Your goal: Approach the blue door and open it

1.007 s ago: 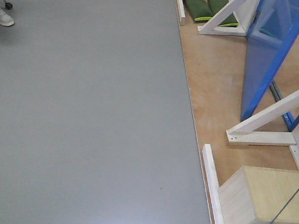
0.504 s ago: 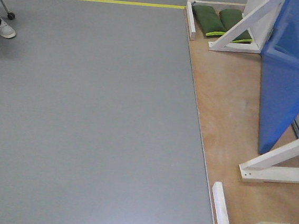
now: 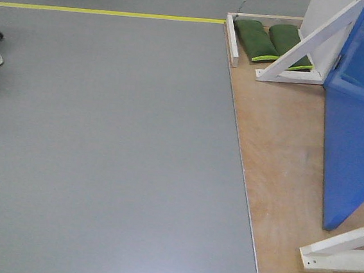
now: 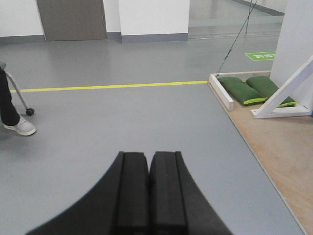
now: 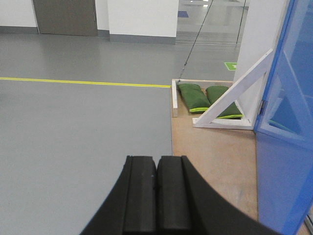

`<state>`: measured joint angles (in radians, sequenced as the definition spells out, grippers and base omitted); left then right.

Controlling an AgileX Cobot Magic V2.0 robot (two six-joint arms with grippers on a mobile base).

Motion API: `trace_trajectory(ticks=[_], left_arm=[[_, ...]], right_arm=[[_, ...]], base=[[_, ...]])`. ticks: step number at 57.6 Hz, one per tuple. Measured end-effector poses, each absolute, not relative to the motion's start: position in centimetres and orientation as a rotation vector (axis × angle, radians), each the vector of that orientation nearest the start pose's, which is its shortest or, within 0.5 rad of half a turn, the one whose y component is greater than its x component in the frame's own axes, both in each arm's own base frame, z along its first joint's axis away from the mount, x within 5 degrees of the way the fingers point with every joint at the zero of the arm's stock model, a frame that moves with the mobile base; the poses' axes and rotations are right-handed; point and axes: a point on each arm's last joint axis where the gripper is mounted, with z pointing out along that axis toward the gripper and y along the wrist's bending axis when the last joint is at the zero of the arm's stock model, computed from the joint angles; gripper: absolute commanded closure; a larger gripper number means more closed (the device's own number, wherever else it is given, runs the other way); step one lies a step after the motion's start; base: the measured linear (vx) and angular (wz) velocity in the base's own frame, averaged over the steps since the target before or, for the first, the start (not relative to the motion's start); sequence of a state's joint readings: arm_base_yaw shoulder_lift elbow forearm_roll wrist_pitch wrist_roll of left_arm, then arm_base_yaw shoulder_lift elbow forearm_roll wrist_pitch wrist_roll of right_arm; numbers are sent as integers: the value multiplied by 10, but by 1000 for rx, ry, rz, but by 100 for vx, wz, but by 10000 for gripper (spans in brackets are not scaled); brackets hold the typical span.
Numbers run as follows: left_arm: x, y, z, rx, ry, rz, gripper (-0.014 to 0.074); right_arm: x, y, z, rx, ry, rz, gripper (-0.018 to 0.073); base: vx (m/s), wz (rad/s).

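blue door [image 3: 357,127] upright, tall axis vertical, left gripper [image 4: 148,156] and right gripper [image 5: 157,160] pressed together

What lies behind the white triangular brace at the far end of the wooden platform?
Two green bags lie side by side in the platform's far corner. The brace crosses the right bag, hiding part of it.

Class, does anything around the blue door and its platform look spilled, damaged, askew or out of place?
Nothing stands out. The blue door stands on the wooden platform, the white brace looks intact, and two green bags lie side by side in the platform's far corner. No spill shows on the grey floor.
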<state>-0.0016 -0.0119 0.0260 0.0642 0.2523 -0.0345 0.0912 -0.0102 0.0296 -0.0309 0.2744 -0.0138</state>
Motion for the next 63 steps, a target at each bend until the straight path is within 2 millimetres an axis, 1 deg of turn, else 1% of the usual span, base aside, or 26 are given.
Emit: trace_trajectory(ticks=[45,63], left_arm=[[55,1,182,14,1750,33,524],[55,1,182,14,1750,33,524]], right_arm=[[55,4,179,-114,1774,27,547],[55,4,179,-114,1774,27,547]], base=[[41,2],[31,1]])
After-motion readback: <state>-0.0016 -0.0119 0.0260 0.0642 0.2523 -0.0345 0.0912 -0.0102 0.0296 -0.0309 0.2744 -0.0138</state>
